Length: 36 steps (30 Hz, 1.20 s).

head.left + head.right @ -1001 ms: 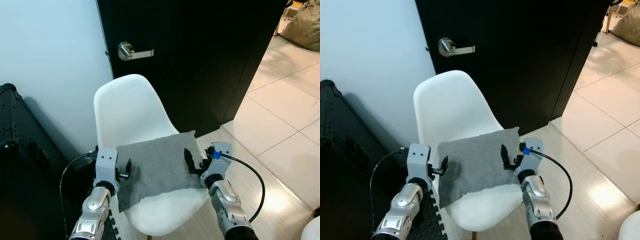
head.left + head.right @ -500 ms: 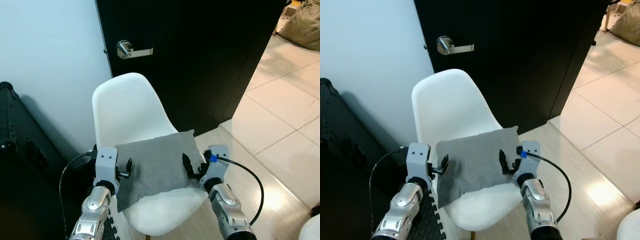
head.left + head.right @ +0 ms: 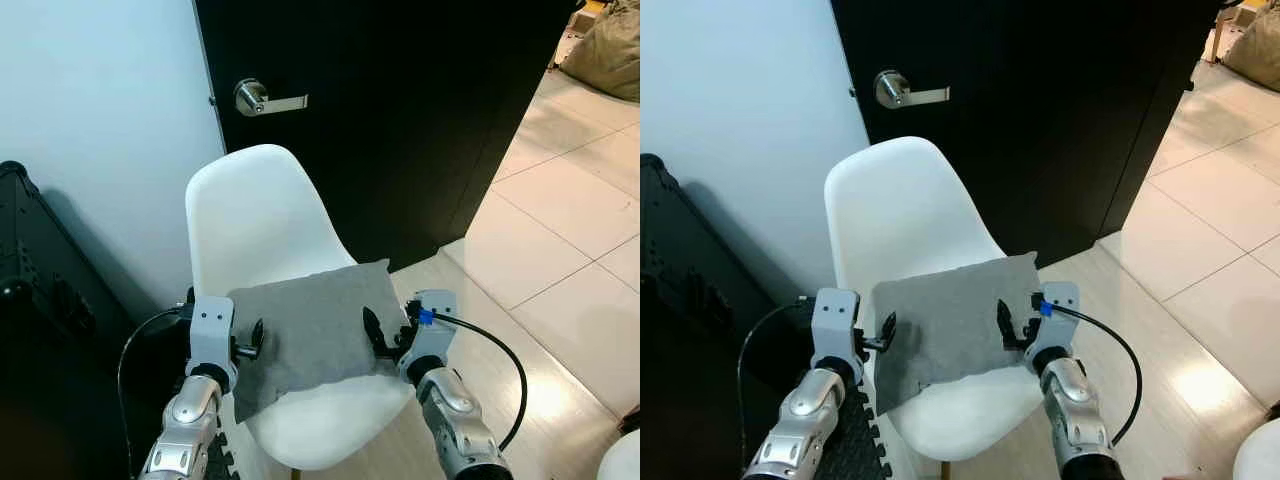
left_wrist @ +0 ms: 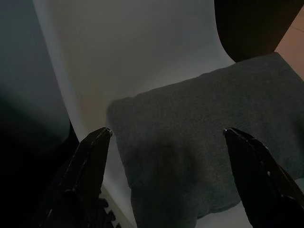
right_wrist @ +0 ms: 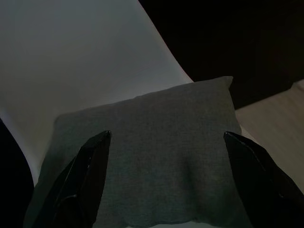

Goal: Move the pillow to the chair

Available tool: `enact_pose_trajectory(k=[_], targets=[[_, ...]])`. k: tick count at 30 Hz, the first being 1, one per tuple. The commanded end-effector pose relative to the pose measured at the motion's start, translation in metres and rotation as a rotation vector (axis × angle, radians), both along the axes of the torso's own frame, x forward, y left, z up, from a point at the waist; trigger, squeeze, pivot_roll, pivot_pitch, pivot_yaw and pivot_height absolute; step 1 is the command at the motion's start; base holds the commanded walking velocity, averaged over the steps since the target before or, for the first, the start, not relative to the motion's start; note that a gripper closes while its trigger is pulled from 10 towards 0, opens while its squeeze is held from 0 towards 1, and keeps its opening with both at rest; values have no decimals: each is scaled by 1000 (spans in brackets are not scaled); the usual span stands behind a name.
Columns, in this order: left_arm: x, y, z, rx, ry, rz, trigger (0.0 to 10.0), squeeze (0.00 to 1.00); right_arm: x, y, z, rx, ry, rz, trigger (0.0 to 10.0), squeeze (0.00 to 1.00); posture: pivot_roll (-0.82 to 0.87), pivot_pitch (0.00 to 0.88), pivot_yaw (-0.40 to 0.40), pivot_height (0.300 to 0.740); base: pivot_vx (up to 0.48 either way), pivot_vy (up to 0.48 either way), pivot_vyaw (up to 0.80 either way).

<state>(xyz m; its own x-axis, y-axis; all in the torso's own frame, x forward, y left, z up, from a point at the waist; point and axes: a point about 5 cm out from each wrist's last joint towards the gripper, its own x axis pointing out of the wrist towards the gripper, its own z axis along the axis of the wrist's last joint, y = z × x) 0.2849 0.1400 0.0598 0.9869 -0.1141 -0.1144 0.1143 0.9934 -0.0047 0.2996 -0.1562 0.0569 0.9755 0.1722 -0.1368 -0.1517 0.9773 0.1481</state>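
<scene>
A flat grey pillow (image 3: 308, 335) lies on the seat of a white shell chair (image 3: 258, 215), its near corner hanging toward the seat's front left. My left gripper (image 3: 252, 340) sits at the pillow's left edge and my right gripper (image 3: 375, 335) at its right edge. Both stand open, with nothing held. In the left wrist view the pillow (image 4: 199, 137) spreads between and beyond the wide-apart fingers (image 4: 90, 164). The right wrist view has the pillow (image 5: 147, 152) on the chair (image 5: 71, 61) in front of its spread fingers (image 5: 88, 173).
A black door (image 3: 400, 110) with a silver lever handle (image 3: 262, 98) stands right behind the chair. A black case (image 3: 40, 330) is at the left against the pale wall. Tiled floor (image 3: 560, 250) opens to the right, with a tan sack (image 3: 605, 50) far off.
The view has shifted slightly. Both grippers stay at the pillow's edges, the right one a little closer in; the pillow rests where it was.
</scene>
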Motion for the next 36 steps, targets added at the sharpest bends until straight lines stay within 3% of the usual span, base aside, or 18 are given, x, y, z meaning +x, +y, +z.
enact_pose_trajectory(k=[1, 36], targets=[[-2, 3, -3, -2, 21, 10, 10000, 0, -3, 0, -2, 15, 11, -13, 10000, 0, -30, 149, 33, 740, 0, 0, 0], [0, 3, -6, 7, 70, 11, 10000, 0, 0, 0, -1, 27, 15, -26, 10000, 0, -38, 145, 50, 740, -15, 0, 0]])
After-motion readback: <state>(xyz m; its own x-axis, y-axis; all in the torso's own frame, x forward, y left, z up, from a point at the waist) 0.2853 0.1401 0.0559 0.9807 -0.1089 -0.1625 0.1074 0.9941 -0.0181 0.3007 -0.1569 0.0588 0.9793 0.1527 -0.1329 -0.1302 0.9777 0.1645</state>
